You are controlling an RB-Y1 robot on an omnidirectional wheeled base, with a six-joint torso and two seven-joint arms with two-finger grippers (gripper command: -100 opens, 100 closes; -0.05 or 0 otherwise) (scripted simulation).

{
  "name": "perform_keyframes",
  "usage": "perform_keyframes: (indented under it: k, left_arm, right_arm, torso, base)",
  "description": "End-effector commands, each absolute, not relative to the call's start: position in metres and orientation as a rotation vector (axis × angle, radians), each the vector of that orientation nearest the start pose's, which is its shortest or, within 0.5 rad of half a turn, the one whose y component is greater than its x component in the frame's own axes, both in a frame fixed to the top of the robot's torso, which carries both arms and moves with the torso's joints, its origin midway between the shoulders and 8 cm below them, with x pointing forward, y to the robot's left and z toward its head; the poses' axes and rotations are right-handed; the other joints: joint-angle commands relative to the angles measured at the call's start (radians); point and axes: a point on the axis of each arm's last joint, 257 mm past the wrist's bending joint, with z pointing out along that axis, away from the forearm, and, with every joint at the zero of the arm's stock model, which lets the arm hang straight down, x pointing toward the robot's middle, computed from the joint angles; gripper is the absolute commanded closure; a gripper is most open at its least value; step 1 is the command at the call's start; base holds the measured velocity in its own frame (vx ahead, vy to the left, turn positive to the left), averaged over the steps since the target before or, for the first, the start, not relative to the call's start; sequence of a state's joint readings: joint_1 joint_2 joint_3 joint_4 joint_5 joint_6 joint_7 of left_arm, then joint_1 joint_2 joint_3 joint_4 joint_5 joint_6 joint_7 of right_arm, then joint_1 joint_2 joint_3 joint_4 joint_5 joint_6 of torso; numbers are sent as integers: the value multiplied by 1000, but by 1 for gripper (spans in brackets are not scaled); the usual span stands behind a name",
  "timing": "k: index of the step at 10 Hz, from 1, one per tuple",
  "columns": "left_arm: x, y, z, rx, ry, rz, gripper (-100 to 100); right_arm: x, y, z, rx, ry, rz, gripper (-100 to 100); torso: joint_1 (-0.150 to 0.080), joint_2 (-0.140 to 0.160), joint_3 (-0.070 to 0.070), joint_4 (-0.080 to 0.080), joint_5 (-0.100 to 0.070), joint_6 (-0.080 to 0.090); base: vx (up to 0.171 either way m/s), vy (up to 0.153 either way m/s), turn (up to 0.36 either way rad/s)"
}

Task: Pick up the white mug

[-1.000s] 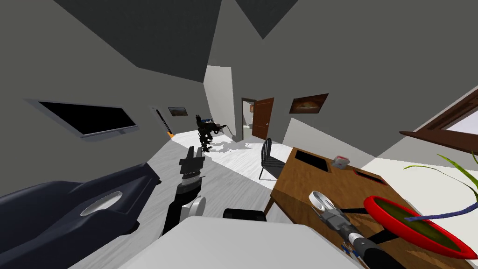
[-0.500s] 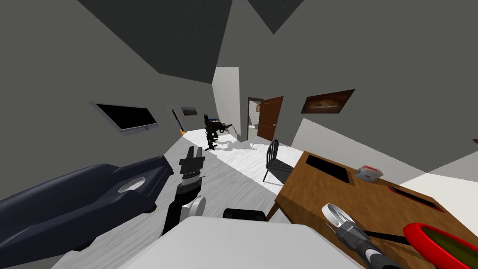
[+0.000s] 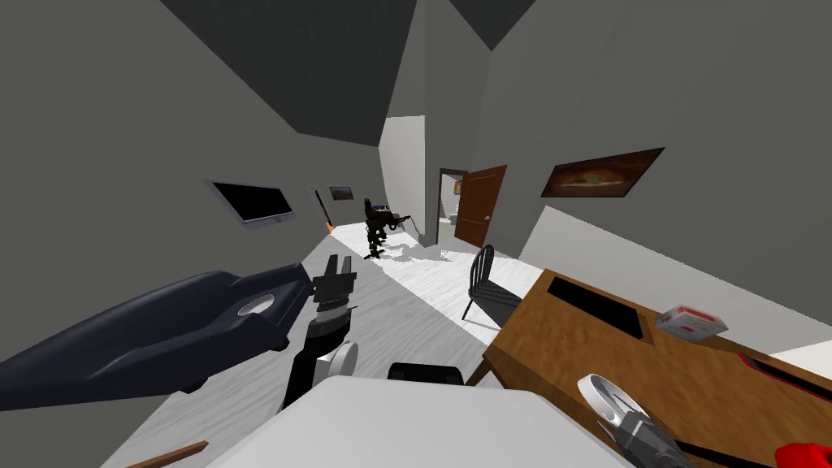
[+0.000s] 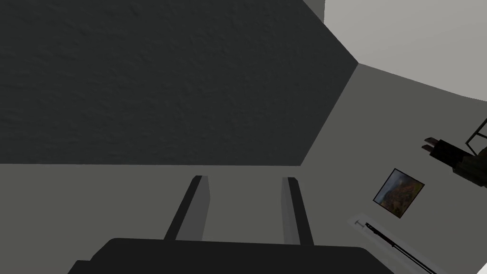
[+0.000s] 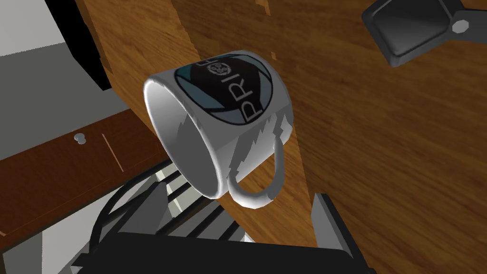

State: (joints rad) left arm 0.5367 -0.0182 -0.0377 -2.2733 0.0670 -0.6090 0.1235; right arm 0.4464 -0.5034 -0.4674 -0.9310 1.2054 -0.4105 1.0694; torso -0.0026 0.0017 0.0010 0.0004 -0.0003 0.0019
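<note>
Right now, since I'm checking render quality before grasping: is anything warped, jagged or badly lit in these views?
Head view: the wide lens rolls the scene, so the walls and wooden table slant together. Right wrist view: the white mug shows jagged sawtooth edges near its handle, a render artefact; no glare. Left wrist view: dim, flat grey walls.

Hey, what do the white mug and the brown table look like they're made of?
White mug with a dark round logo: likely glazed ceramic, judging by its smooth, softly shaded wall. Brown table: wood, matte finish, with clear grain lines.
</note>
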Motion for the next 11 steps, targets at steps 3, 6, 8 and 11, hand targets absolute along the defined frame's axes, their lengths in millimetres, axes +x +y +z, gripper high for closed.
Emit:
perform_keyframes:
  k: [3, 6, 8, 11]
  left_arm:
    - [324, 280, 30, -703, 467, -1494, 0]
    - [324, 280, 30, -703, 467, -1494, 0]
    - [324, 280, 30, -703, 467, -1494, 0]
    - [324, 280, 30, -703, 467, -1494, 0]
  right_arm:
    - [143, -636, -490, -856, 2364, -830, 0]
    - [155, -633, -502, -809, 2391, -847, -100]
    - [155, -632, -503, -808, 2392, -846, -100]
    - [155, -632, -504, -801, 2395, -848, 100]
  torso:
    - [1, 0, 0, 0, 0, 0]
    - [-1, 3, 2, 1, 0, 0]
    - [-1, 4, 3, 1, 0, 0]
    - [2, 0, 0, 0, 1, 0]
  base:
    - [0, -15, 25]
    - [-67, -43, 136]
    - [-53, -41, 85]
    - [-2, -1, -2]
